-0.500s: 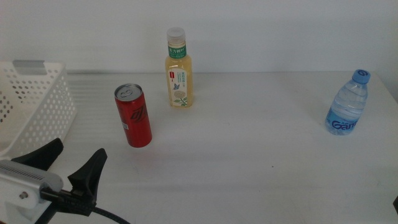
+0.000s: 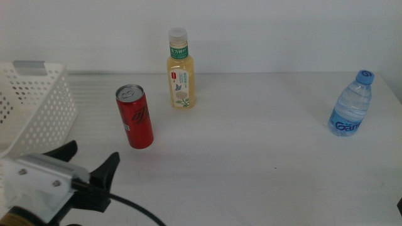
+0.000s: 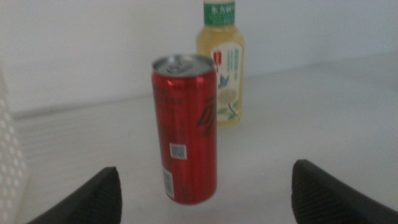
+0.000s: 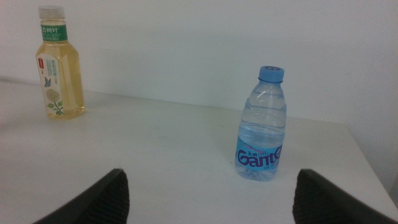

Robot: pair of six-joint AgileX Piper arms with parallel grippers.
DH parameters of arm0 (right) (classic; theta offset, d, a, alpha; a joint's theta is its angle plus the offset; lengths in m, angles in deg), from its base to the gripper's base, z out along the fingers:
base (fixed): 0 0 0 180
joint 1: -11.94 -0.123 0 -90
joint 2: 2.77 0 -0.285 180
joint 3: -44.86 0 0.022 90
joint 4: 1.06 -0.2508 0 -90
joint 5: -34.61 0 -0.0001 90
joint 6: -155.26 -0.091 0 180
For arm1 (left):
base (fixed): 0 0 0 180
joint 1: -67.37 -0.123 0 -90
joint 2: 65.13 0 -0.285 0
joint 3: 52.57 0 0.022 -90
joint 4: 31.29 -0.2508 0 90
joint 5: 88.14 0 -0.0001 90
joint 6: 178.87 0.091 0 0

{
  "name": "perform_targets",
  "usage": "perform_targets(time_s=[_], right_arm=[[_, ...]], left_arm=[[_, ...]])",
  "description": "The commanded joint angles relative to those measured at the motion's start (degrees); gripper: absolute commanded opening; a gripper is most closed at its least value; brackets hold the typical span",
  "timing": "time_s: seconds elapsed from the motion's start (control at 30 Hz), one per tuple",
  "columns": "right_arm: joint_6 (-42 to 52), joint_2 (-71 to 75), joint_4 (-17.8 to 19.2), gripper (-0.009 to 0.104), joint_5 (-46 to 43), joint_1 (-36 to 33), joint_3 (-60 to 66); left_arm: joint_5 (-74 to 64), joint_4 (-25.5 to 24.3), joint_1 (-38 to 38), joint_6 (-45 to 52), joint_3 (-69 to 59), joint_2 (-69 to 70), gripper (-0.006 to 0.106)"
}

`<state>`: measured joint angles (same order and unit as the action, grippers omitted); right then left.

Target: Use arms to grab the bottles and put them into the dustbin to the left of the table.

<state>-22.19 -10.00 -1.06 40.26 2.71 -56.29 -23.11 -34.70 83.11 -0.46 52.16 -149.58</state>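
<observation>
We count three upright drinks on the surface point(image 2: 251, 144): one red can point(image 2: 134, 117) near its left edge by one dustbin point(image 2: 34, 103), one tea bottle point(image 2: 180, 69) at the back, one water bottle point(image 2: 352, 107) far right, with the left gripper point(image 2: 88, 163) spread-fingered before the can and the right gripper point(image 4: 211, 193) also spread.

A plain white wall point(image 2: 282, 31) is seen directly behind the far edge of the table point(image 2: 264, 144). No seams or fixtures are visible on the wall. Soft, even light is cast across it.
</observation>
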Motion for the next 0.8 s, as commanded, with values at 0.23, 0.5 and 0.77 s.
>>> perform_targets(time_s=[0.23,0.5,0.77], right_arm=[[0.7,1.6,0.3,0.072,-4.3,0.3,-0.5],[0.7,1.6,0.3,0.072,-4.3,0.3,-0.5],[0.7,1.6,0.3,0.072,-4.3,0.3,-0.5]], left_arm=[[10.3,-0.3,0.1,-1.6,6.8,-9.7,0.09],[10.3,0.4,0.1,-2.0,13.3,-16.1,0.09],[9.4,0.4,0.1,-3.0,19.4,-22.0,0.09]])
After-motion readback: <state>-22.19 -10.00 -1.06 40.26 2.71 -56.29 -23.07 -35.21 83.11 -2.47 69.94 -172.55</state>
